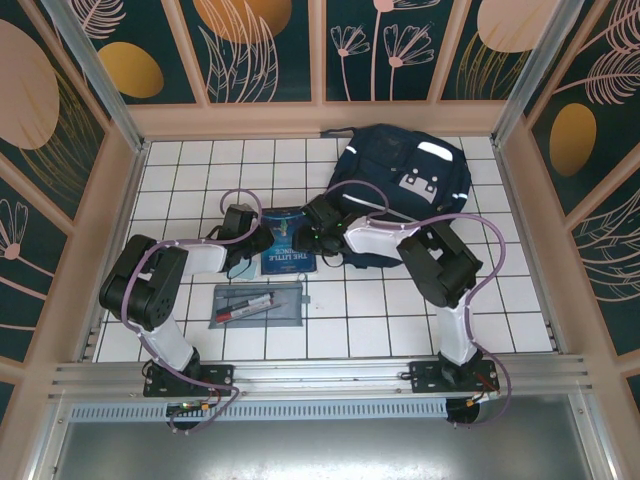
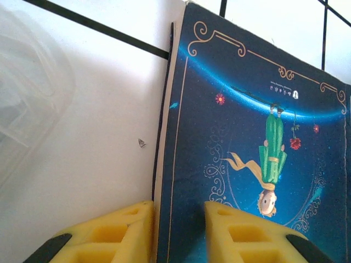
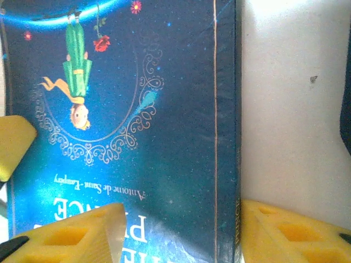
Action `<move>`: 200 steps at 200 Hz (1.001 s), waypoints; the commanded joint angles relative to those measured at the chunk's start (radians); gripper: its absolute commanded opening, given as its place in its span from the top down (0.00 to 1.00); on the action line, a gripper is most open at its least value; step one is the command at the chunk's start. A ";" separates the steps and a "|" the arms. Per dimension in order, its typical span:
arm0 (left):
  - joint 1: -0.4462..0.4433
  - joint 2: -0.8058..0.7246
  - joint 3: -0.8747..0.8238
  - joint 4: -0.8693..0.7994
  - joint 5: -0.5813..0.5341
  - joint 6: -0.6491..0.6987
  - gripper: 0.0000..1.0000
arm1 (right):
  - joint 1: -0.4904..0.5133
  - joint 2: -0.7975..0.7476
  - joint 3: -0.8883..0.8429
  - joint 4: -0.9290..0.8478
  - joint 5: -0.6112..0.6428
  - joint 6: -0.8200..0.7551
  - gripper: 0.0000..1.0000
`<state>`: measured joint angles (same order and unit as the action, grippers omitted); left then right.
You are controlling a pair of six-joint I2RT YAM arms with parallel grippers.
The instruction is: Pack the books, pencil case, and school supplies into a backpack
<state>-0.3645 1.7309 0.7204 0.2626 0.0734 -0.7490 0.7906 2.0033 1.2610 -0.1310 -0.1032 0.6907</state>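
Over on the left, the left arm [image 1: 145,285] bends in from the near edge of the white tiled bench [image 1: 180,170] toward the middle. In front of it, close to the arm bases, the grey pencil case [image 1: 285,305] lies flat with its pens [image 1: 245,306] showing, apart from the other things.

The left gripper [image 2: 178,205] is down at the left edge of the book [image 1: 290,262]. Its jaws are apart, one yellow pad [image 2: 109,235] over bare tile and the other over the blue cover, with the cream page edge in the gap. I cannot tell whether either pad touches the book. A blurred piece of clear plastic [image 2: 27,82] lies just left of there.

The book lies on the bench between the two grippers, its title toward the arms. The right gripper [image 3: 182,205] is at the book's right edge. Its jaws are wide apart, one pad over the cover and one over tile, not clamped on the book.

Behind and to the right, the navy backpack [image 1: 410,170] sits near the back wall, close to the book.
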 commanded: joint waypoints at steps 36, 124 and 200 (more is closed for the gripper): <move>-0.005 0.070 -0.032 0.003 0.060 -0.037 0.72 | -0.002 -0.111 -0.093 0.299 -0.319 0.062 0.45; -0.005 0.069 -0.039 0.035 0.095 -0.081 0.72 | -0.004 -0.054 -0.081 0.327 -0.292 0.065 0.67; -0.004 -0.087 0.050 0.025 0.187 -0.074 0.02 | -0.110 -0.239 -0.068 0.183 -0.336 -0.054 1.00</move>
<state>-0.3714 1.6917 0.7254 0.3321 0.1944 -0.8345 0.7338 1.9064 1.1717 0.0689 -0.3843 0.7143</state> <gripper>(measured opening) 0.982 0.127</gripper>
